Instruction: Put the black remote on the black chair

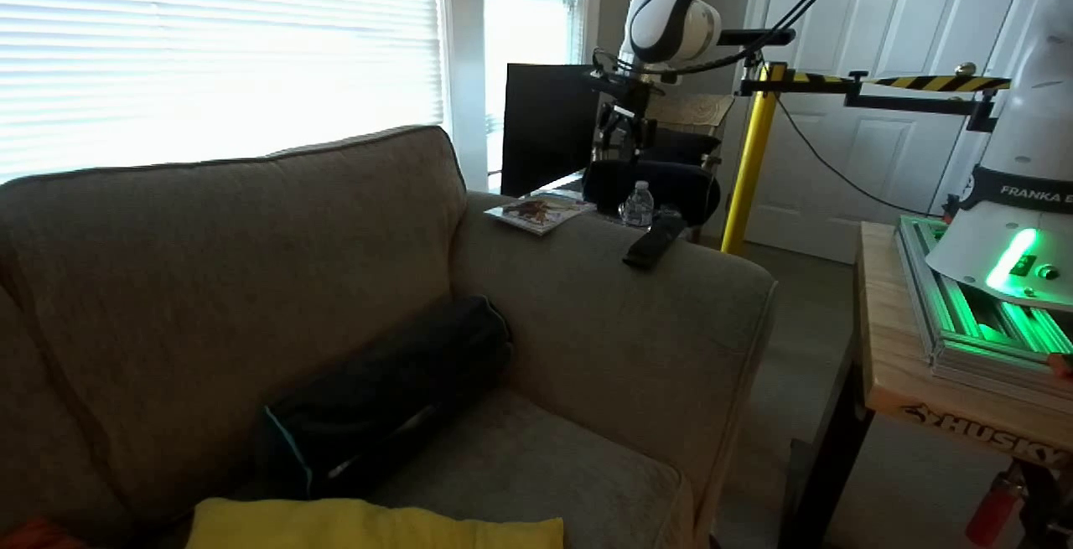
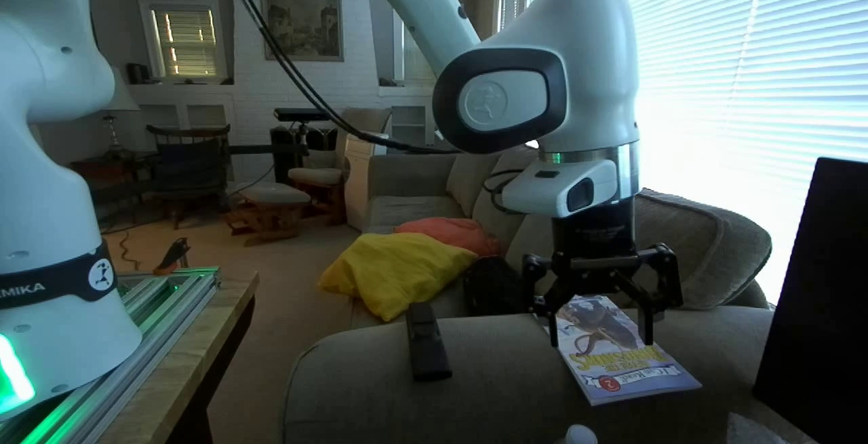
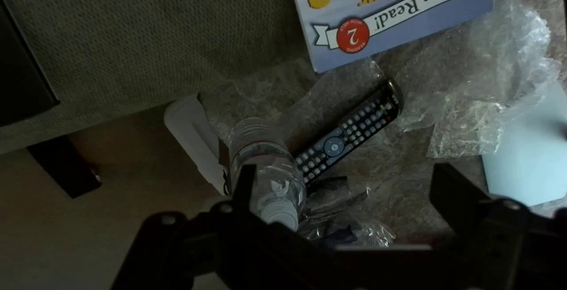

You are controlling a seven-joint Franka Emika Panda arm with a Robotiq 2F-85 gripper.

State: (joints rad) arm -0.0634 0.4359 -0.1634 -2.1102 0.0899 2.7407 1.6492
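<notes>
In the wrist view I see the black remote lying aslant on the desk, in from its upper-left corner, lower end just beside the bottle. A white piece sits at the left edge, clear wrap near the remote's upper end. The book lies along the upper edge. My fingers hang spread wide. In both exterior views a black bar rests on the couch arm.

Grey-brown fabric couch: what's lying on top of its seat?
On the seat lie a long black fabric bundle with blue edging and a yellow fabric cushion. In an exterior view, this partly hides a reddish fabric cushion. Anything beneath them is covered and cannot be seen.
</notes>
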